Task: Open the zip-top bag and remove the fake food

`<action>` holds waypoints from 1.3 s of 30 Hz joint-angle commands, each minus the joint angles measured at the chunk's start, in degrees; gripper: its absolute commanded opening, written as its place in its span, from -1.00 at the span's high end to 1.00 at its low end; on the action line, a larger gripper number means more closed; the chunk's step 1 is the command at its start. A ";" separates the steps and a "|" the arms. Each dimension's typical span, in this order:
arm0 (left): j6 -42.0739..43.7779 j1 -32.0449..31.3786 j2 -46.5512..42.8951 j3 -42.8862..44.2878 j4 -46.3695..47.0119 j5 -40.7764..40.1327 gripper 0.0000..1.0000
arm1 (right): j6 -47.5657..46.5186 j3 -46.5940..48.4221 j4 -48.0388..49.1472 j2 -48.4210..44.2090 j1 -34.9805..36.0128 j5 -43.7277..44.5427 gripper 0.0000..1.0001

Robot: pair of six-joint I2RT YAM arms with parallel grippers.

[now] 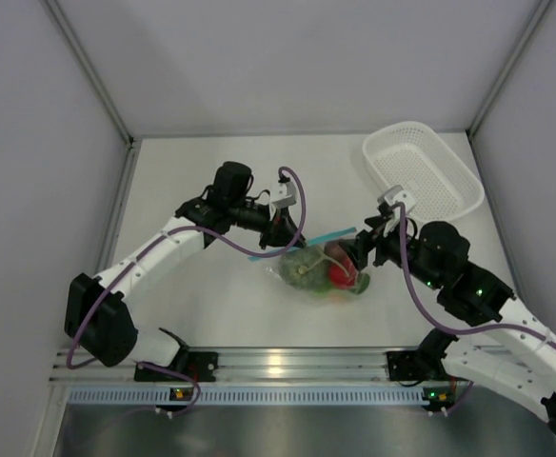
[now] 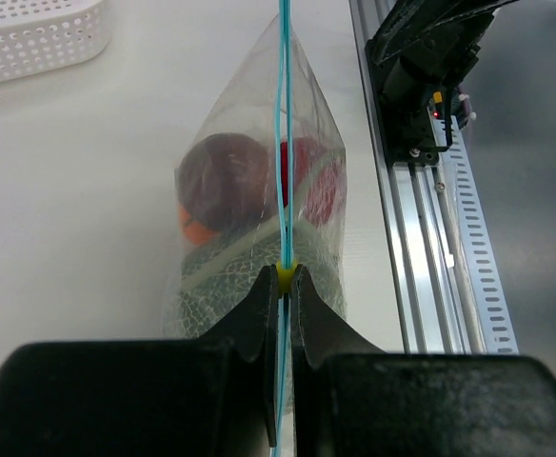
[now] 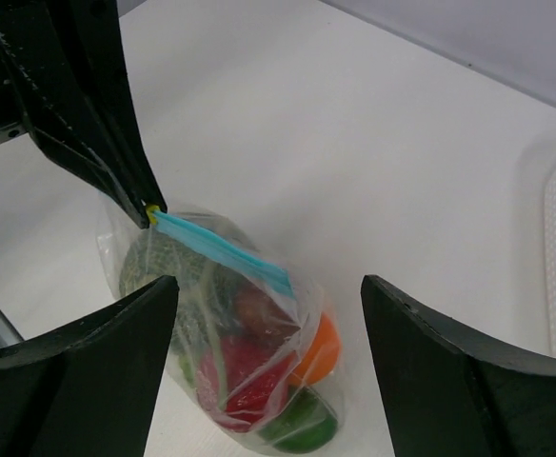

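Left end effector (image 2: 284, 278): clamped on blue strip (image 2: 283, 114) of bag (image 2: 249, 200).
Right end effector (image 3: 268, 286): wide, over bag, nothing held.
Bag: mid-surface (image 1: 211, 314), between the arms, with food (image 3: 245, 367) inside.
Basket (image 1: 421, 171): far right, well apart from bag.

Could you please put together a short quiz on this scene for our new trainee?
1. Which claw pinches the blue strip of the bag?
2. True or false: the right claw is shut on a toy.
3. The toy food lies: A inside the bag; B in the white basket; C in the right claw.

Key:
1. The left claw, shut on the strip.
2. False: its jaws stand wide apart, holding nothing.
3. A.
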 commanded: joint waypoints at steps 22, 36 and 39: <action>1.59 0.08 -3.87 2.71 1.27 -2.28 1.00 | -3.29 -0.15 8.76 9.91 -10.69 -30.60 1.00; 2.46 0.17 -4.22 2.28 1.09 -16.77 1.00 | 2.15 3.10 -1.25 3.67 -10.60 -10.49 1.00; 2.55 0.78 -3.96 2.10 1.27 -17.84 1.00 | 3.21 4.51 -4.32 2.70 -10.69 -5.49 1.00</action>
